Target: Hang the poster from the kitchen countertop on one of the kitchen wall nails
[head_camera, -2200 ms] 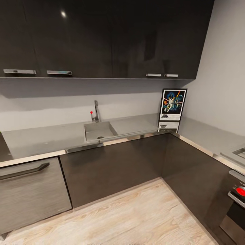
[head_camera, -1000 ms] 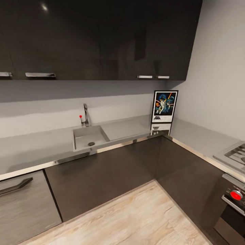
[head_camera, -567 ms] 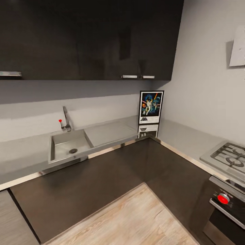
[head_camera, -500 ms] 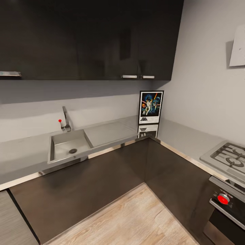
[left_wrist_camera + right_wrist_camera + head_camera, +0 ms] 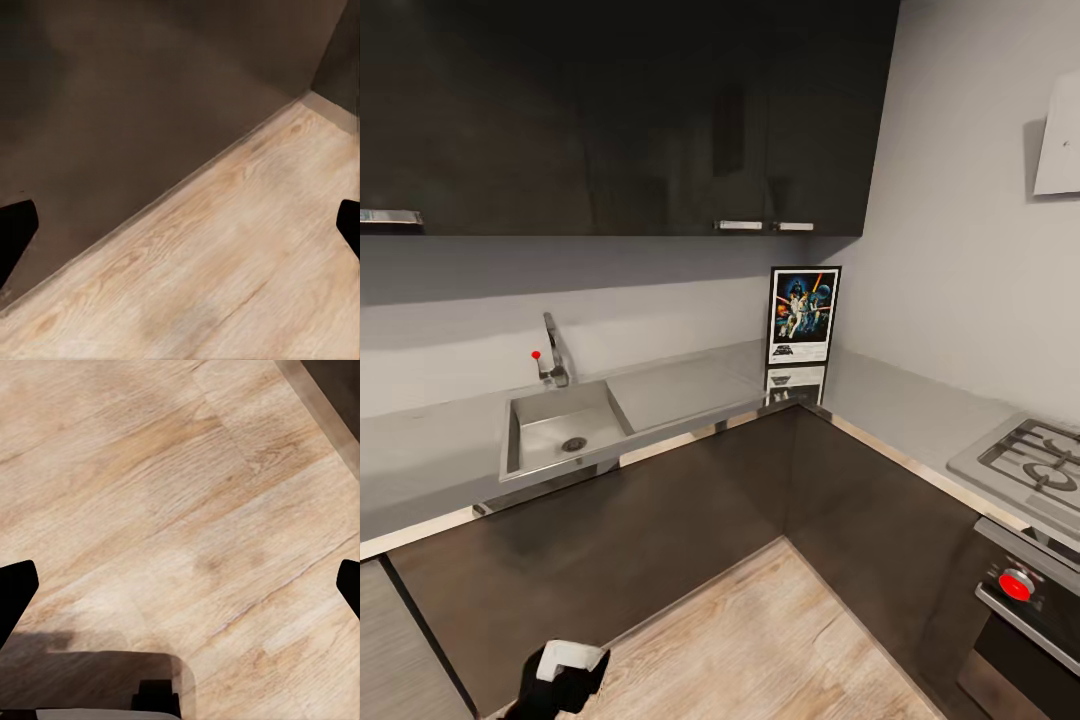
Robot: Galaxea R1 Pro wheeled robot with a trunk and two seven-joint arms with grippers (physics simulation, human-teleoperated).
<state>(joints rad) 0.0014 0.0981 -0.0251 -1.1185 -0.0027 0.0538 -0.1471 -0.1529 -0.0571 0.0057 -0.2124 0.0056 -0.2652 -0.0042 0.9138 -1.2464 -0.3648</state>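
Newly risen into the head view's lower edge, the left gripper hangs over pale wood-grain floor, fingers spread wide and empty; the right gripper is likewise open and empty. Far beyond them, the poster, black-framed and colourful on dark blue, stands upright in the corner of the smooth grey kitchen countertop.
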